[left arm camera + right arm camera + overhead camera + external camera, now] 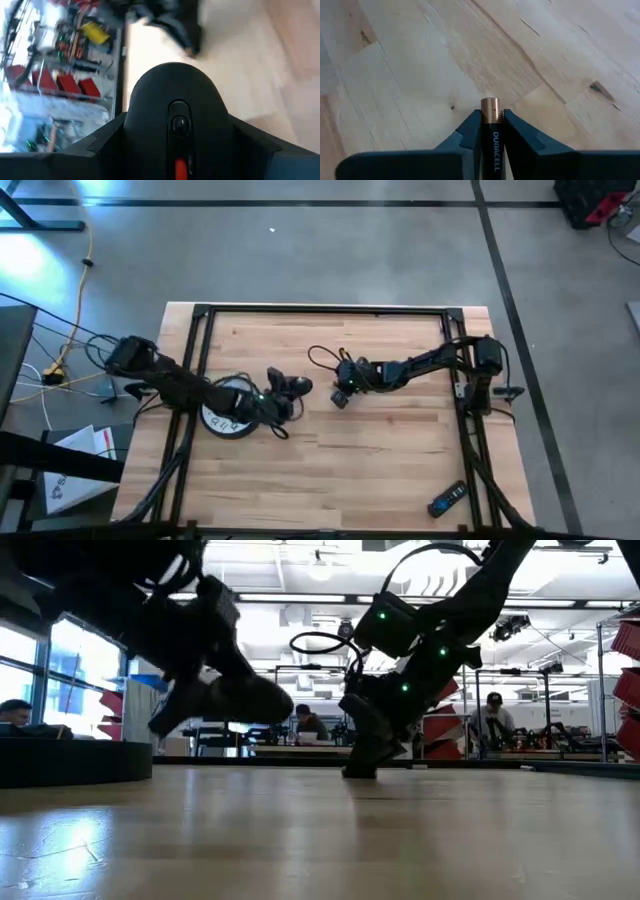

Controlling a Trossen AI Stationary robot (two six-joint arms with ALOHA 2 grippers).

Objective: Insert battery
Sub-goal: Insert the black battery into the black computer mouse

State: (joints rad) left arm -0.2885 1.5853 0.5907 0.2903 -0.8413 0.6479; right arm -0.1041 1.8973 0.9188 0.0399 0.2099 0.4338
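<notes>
1. The only writing I can read is "DURACELL", in white letters running lengthwise down the black body of the copper-topped cylindrical battery [493,134] in my right wrist view.
2. My right gripper [492,131] is clamped on that battery, 1 dark finger [469,134] pressed to each side; its copper end sticks out just past the fingertips.
3. The battery's long axis runs straight out along my fingers, copper end leading, toward the pale wooden tabletop [420,70] that fills the upper part of that frame.
4. In the high view my right gripper [341,392] sits just right of the frame's centre, over the table's middle.
5. My left gripper [175,150] is closed around a black computer mouse [175,107], its wheel and a red mark facing the wrist camera, its rounded nose pointing away from me.
6. In the high view my left gripper [290,388] is left of centre, near the right one but apart, with a round grey disc [222,420] just to its lower left.
7. A dark remote-shaped object [447,499] lies at lower right; I cannot read any marking on it.
</notes>
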